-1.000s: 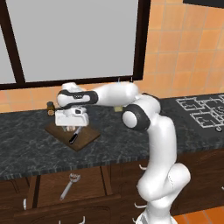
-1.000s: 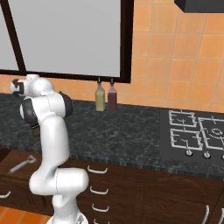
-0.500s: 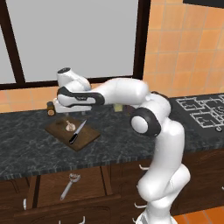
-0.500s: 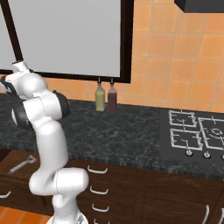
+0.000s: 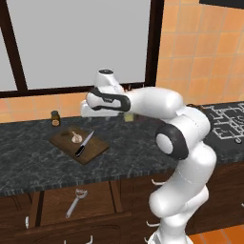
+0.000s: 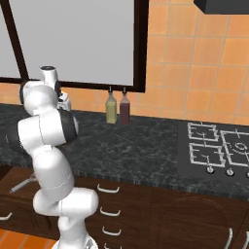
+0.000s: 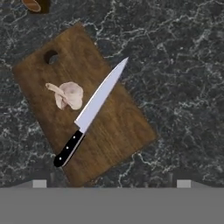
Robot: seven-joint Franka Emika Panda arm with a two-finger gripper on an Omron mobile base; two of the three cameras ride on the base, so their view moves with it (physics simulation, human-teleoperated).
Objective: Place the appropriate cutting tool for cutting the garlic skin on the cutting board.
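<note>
The knife (image 7: 89,114) lies flat on the cutting board (image 7: 113,131), black handle toward one short edge and silver blade running diagonally, with the tip projecting just past the long edge over the bench (image 7: 183,65). The garlic (image 7: 68,95) rests on the same board just beside the blade, apart from it, near the board's round hanging hole. In the left base view, the board (image 5: 90,151) sits on the dark marbled bench (image 5: 28,167) with the knife (image 5: 84,144) and garlic (image 5: 76,137) on it. A small brown jar (image 5: 55,118) stands behind the board. The gripper (image 5: 85,110) hangs above the bench, clear of the board, jaws spread wide and holding nothing. A silver peeler (image 5: 75,202) lies in the open drawer (image 5: 102,202) below the bench.
</note>
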